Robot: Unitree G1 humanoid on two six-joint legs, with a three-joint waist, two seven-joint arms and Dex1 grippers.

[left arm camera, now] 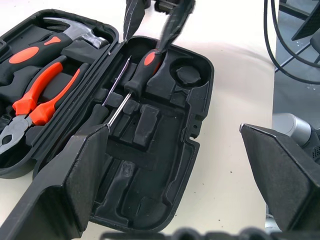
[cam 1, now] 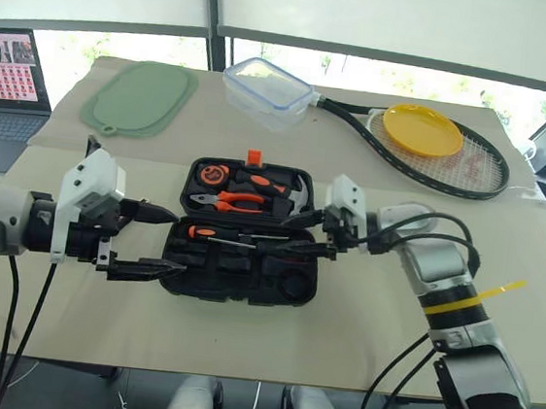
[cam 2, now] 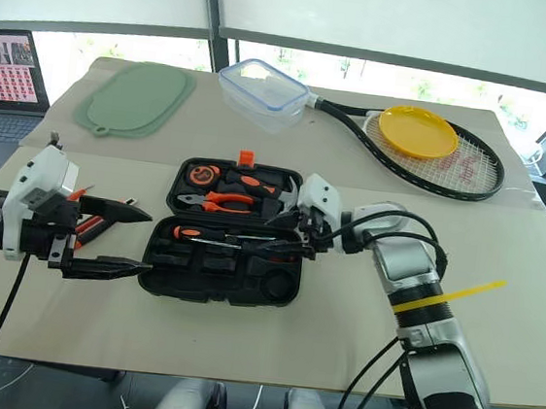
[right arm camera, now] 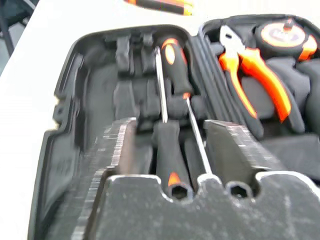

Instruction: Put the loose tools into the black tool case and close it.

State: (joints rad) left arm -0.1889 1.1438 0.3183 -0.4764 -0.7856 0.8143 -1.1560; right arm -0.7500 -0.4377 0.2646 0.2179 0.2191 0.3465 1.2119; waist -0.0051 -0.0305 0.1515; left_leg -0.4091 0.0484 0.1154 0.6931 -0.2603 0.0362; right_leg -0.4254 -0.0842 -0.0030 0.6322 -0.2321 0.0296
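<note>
The black tool case (cam 1: 234, 296) lies open on the table. Its far half holds the tape measure, pliers (cam 1: 234, 201) and hammer. Two black-orange screwdrivers lie head to tail in the near half: one handle (cam 1: 203, 230) at the left, the other handle (right arm camera: 170, 150) at the right. My right gripper (cam 1: 294, 236) hovers over that right handle, its fingers (right arm camera: 120, 145) spread on either side with gaps, open. Just left of the case, my left gripper (cam 1: 179, 243) is wide open and holds nothing. A red-orange loose tool (cam 2: 92, 231) peeks out behind it, mostly hidden.
At the back stand a green mat (cam 1: 140, 98), a clear food container (cam 1: 265, 91), and a racket (cam 1: 477, 172) with a yellow plate (cam 1: 422, 130) on it. A laptop (cam 1: 8, 79) sits far left. The table's front edge is near the case.
</note>
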